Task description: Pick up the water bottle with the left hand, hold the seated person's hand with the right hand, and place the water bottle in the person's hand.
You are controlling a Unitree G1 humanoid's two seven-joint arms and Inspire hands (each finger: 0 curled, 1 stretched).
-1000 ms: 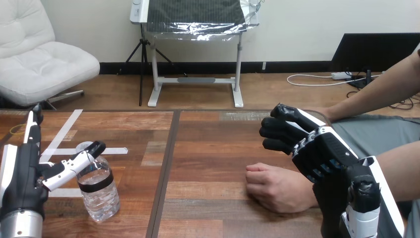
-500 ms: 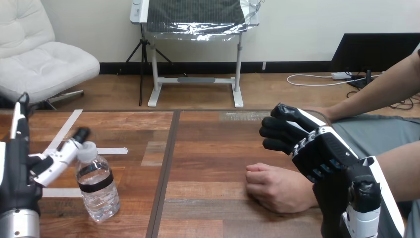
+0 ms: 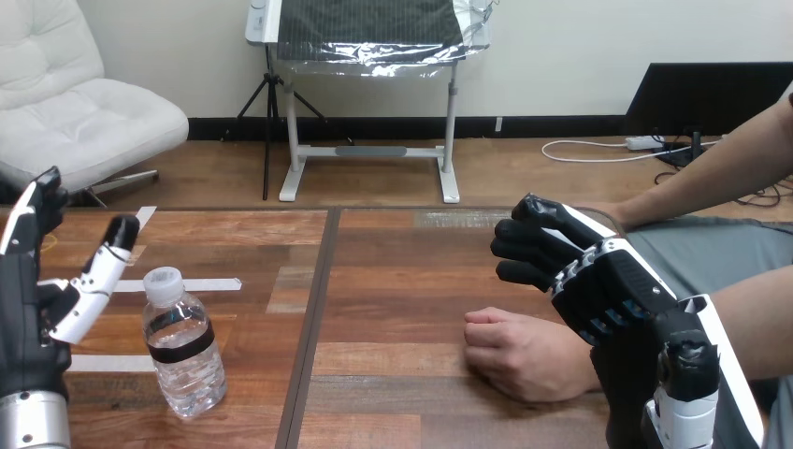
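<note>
the bottle (image 3: 183, 348) stands upright near the front left of the tabletop (image 3: 393, 281), its long axis vertical, white cap on top and a dark band round its middle. strips of white tape (image 3: 211, 284) lie on the wood beside and behind it. neither of my hands touches it. my left hand (image 3: 26, 316) is just left of the bottle and apart from it, palm turned toward it, fingers straight and pointing up and away, thumb slanting up level with the cap; it is released and holds nothing. my right hand (image 3: 603, 281) hangs at the right, back upward, fingers curled leftward, loosely bent and holding nothing. the person's hand (image 3: 524, 357) rests as a loose fist on the tabletop just in front of those fingers; i cannot tell whether my palm touches the wrist.
</note>
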